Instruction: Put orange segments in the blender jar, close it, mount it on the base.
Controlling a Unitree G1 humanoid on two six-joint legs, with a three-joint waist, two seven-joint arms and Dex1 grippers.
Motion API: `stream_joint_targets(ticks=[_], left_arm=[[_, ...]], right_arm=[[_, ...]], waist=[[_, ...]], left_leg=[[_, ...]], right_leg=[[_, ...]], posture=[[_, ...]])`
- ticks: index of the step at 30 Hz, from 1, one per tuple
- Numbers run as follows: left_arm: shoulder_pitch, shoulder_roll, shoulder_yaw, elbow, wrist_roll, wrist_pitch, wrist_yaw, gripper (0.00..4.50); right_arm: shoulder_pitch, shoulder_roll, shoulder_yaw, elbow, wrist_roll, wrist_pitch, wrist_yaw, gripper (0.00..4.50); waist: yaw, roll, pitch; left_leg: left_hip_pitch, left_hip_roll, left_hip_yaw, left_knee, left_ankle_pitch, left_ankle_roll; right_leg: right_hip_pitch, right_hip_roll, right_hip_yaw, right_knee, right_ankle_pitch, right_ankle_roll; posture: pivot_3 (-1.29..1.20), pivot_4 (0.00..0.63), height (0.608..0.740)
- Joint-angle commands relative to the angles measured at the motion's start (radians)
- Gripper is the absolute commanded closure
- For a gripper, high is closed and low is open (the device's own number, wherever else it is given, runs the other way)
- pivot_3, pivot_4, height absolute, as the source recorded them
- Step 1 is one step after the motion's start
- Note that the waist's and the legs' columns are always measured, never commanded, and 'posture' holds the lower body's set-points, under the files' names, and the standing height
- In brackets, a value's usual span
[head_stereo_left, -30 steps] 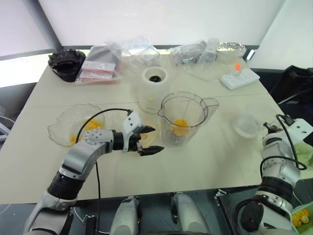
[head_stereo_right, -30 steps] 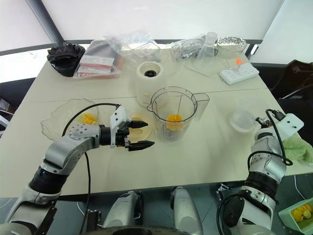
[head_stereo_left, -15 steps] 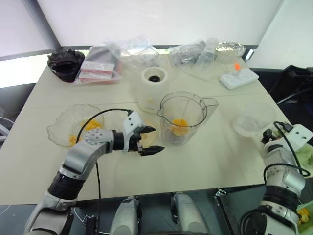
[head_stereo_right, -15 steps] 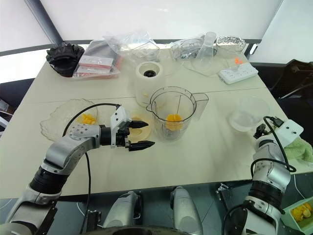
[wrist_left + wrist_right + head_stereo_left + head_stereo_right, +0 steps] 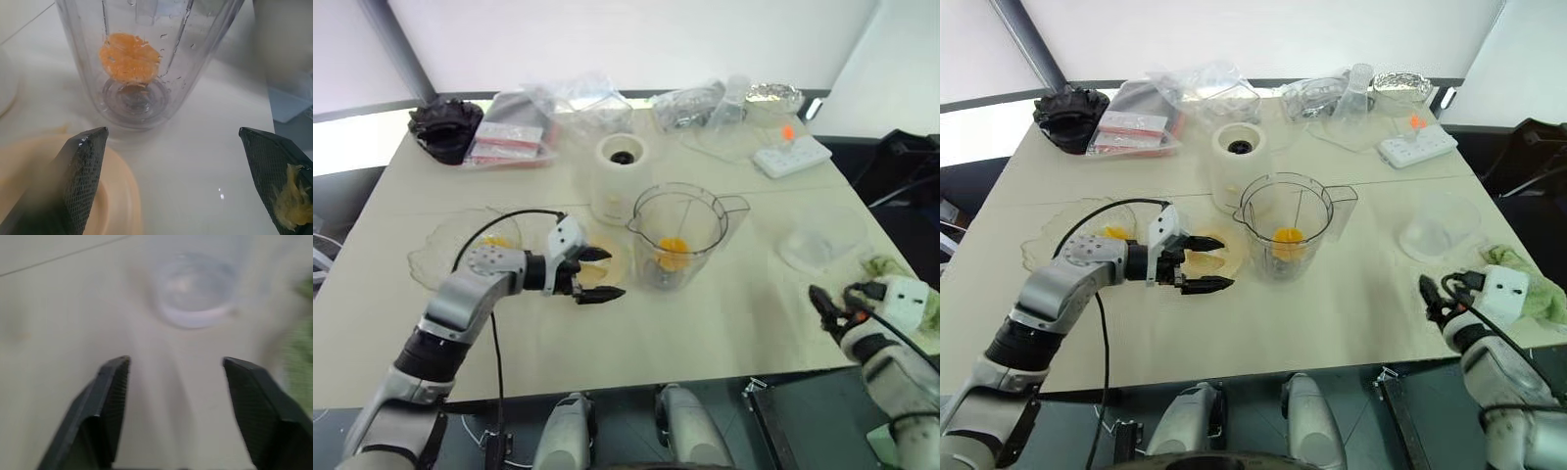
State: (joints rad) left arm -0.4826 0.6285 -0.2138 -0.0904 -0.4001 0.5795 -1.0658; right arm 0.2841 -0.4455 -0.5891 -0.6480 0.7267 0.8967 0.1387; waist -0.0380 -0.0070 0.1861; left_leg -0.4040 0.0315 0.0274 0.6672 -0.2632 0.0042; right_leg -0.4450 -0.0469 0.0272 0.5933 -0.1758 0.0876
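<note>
Blender jar (image 5: 678, 235) stands upright near the table's (image 5: 705, 323) centre, lid off, w/ orange segments (image 5: 672, 247) lying at its bottom over the dark blade. Base (image 5: 620, 176) sits just behind the jar toward the far edge, dark socket facing up, nothing mounted on it. Flat cream lid (image 5: 599, 266) lies on the table just beside the jar on the robot's left. Shallow glass bowl (image 5: 460, 250) w/ more yellow-orange pieces sits toward the left edge.

Left gripper (image 5: 597, 273) hovers over the cream lid, pointing toward the jar, jaws spread wide, holding nothing; a smear of yellow pulp clings to one finger (image 5: 286, 196) in the left wrist view.

Right gripper (image 5: 1430, 299) is near the front right corner, just over the table's near edge, jaws apart w/ nothing between them. Right wrist view has it facing a small clear dish (image 5: 193, 289), which sits near the right edge. Green cloth (image 5: 1528, 284) lies at the right edge, just beside the right wrist.

Along the far edge: crumpled black bag at the far left corner, clear plastic bags (image 5: 558, 113), foil tray (image 5: 773, 94), white power strip (image 5: 793, 155).
</note>
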Motion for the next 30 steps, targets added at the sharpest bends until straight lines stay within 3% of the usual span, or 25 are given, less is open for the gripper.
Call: stream_joint_targets(ticks=[1, 5, 9, 16, 17, 18, 19, 20, 26, 30], left_arm=[[-0.066, 0.033, 0.003, 0.062, 0.019, -0.049, -0.085, 0.0], [-0.177, 0.07, -0.024, 0.235, 0.083, -0.141, -0.198, 0.0], [-0.297, 0.09, -0.073, 0.427, 0.165, -0.252, -0.328, 0.0], [-0.524, 0.025, -0.141, 0.827, 0.316, -0.519, -0.467, 0.0], [-0.56, -0.001, -0.149, 0.9, 0.341, -0.566, -0.471, 0.0], [-0.588, -0.02, -0.152, 0.958, 0.361, -0.604, -0.474, 0.63], [-0.613, -0.039, -0.157, 1.013, 0.385, -0.642, -0.461, 0.76], [-0.633, -0.059, -0.164, 1.062, 0.41, -0.681, -0.444, 1.22], [-0.69, -0.147, -0.186, 1.256, 0.538, -0.915, -0.357, 1.22], [-0.703, -0.187, -0.182, 1.32, 0.59, -0.973, -0.305, 1.22]], right_arm=[[0.061, -0.085, -0.085, -0.18, 0.174, 0.056, 0.077, 1.42], [0.114, -0.196, -0.151, -0.276, 0.332, 0.067, 0.12, 1.42], [0.097, -0.256, -0.158, -0.283, 0.467, 0.051, 0.065, 1.42], [0.043, -0.31, -0.064, -0.311, 0.477, 0.005, -0.029, 1.42], [0.039, -0.31, -0.052, -0.319, 0.472, -0.003, -0.037, 1.42], [0.037, -0.311, -0.042, -0.325, 0.469, -0.01, -0.045, 1.35], [0.037, -0.31, -0.035, -0.327, 0.465, -0.015, -0.061, 1.35], [0.044, -0.311, -0.031, -0.332, 0.454, -0.018, -0.07, 1.35], [0.104, -0.298, -0.015, -0.387, 0.447, -0.05, -0.13, 1.35], [0.145, -0.312, -0.002, -0.399, 0.448, -0.081, -0.158, 1.35]], waist=[[0.0, 0.0, 0.0], [0.0, -0.003, 0.001], [0.002, -0.004, 0.001], [0.026, -0.006, 0.001], [0.031, -0.006, 0.001], [0.034, -0.006, 0.001], [0.039, -0.007, 0.001], [0.046, -0.007, 0.001], [0.052, -0.008, 0.001], [0.05, -0.01, 0.001]], left_leg=[[0.0, 0.0, 0.0, 0.0, 0.0, 0.0], [0.0, 0.0, 0.0, 0.0, 0.0, 0.0], [-0.001, 0.0, 0.0, 0.0, 0.0, 0.0], [-0.005, 0.0, 0.001, 0.0, 0.0, 0.0], [-0.005, 0.0, 0.001, 0.0, 0.0, 0.0], [-0.006, -0.001, 0.001, 0.0, 0.0, 0.0], [-0.006, -0.001, 0.0, 0.0, 0.0, 0.0], [-0.006, -0.001, 0.0, 0.0, 0.0, 0.0], [-0.007, -0.001, 0.0, 0.0, 0.0, 0.0], [-0.007, -0.001, 0.0, 0.0, 0.0, 0.0]], right_leg=[[0.0, 0.0, 0.0, 0.0, 0.0, 0.0], [0.0, 0.0, -0.001, -0.001, 0.0, 0.0], [0.0, 0.0, -0.001, -0.003, 0.0, -0.001], [0.0, 0.0, -0.001, -0.01, 0.001, -0.002], [0.0, 0.0, -0.001, -0.01, 0.001, -0.003], [0.0, 0.0, -0.001, -0.011, 0.001, -0.003], [0.0, 0.0, -0.001, -0.011, 0.001, -0.003], [0.0, 0.0, -0.001, -0.011, 0.002, -0.003], [0.0, 0.0, -0.001, -0.011, 0.002, -0.003], [0.0, 0.0, -0.001, -0.011, 0.002, -0.003]], posture=[[0.0, 0.15, 0.74], [0.0, 0.15, 0.74], [0.0, 0.15, 0.74], [0.0, 0.15, 0.74], [0.0, 0.15, 0.74], [0.0, 0.15, 0.74], [0.0, 0.15, 0.74], [0.0, 0.15, 0.74], [0.0, 0.15, 0.74], [0.0, 0.15, 0.74]])
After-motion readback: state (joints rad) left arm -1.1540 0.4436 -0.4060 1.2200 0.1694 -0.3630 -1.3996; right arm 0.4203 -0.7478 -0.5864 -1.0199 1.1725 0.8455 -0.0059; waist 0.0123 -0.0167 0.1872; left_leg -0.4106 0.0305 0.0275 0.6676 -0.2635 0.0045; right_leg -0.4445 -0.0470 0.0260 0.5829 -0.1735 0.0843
